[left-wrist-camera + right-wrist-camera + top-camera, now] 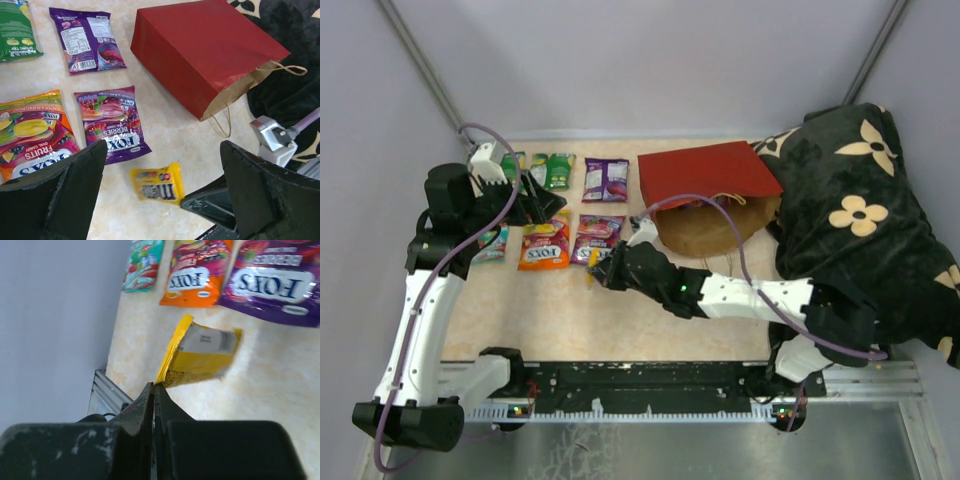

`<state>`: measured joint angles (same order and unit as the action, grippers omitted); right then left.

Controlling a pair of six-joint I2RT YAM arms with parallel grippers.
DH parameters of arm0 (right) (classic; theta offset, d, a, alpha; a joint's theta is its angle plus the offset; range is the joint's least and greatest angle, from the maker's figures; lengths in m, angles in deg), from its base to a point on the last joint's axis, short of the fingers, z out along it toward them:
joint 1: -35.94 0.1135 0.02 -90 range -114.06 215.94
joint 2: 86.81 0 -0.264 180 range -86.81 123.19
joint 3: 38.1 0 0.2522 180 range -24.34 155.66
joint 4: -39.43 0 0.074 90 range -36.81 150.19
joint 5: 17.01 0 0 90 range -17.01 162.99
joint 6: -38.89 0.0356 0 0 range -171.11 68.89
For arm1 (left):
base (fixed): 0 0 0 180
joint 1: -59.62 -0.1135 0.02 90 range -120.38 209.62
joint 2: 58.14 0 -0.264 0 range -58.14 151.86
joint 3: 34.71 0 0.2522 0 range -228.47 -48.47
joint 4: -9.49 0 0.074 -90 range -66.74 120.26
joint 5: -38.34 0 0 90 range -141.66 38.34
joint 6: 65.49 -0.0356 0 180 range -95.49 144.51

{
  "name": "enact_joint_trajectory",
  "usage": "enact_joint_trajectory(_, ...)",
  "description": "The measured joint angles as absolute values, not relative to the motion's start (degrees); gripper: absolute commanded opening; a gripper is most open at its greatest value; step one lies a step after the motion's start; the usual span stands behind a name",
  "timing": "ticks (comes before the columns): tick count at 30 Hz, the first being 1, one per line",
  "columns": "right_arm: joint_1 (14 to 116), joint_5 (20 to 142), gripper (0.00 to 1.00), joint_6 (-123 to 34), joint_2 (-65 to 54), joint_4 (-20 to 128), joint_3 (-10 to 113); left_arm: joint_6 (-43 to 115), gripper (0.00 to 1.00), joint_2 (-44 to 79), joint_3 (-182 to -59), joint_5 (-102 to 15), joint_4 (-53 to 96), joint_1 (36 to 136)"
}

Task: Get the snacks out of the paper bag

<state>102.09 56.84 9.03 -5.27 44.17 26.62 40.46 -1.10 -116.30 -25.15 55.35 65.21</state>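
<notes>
One paper bag [705, 175] lies on its side. Left of it lie two green packets [558, 170], two purple packets [605, 178], one orange packet [544, 245] and one teal packet [492, 243]. Also left of it, the right gripper [154, 390] pinches one yellow packet [202, 355]. The left gripper [538, 203] gapes wide, holding nothing.

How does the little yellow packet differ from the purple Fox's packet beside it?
The yellow packet is smaller; the purple Fox's packet is bigger. The yellow one is pinched by the right end effector and tilted; the purple one lies flat, untouched. Both are glossy candy packets.
</notes>
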Motion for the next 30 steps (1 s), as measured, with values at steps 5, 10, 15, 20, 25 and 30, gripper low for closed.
enact_joint_trajectory(5, 102.0, 59.3, 0.0, 7.6, 0.8, 38.4, 28.6, 39.8, 1.0, -1.1, -117.1, -26.0, 56.1, 65.2)
enact_joint_trajectory(10, 99.5, 61.7, 0.0, 6.8, 1.2, 35.0, 22.3, 39.6, 1.0, -1.1, -117.0, -26.0, 56.4, 65.2)
enact_joint_trajectory(15, 95.4, 63.3, 0.0, 6.5, 2.2, 34.8, 12.4, 39.1, 1.0, -1.1, -116.9, -26.1, 56.4, 65.1)
enact_joint_trajectory(20, 95.2, 63.1, 0.0, 6.6, 1.9, 35.9, 6.3, 38.6, 1.0, -0.8, -116.9, -26.1, 56.4, 65.1)
enact_joint_trajectory(25, 95.2, 62.1, 0.0, 5.6, -0.4, 37.0, 5.8, 38.6, 1.0, -0.6, -116.9, -26.1, 56.4, 65.1)
enact_joint_trajectory(30, 95.2, 62.4, 0.0, 4.5, 2.2, 37.9, 10.5, 38.6, 1.0, -0.6, -116.9, -26.1, 56.4, 65.1)
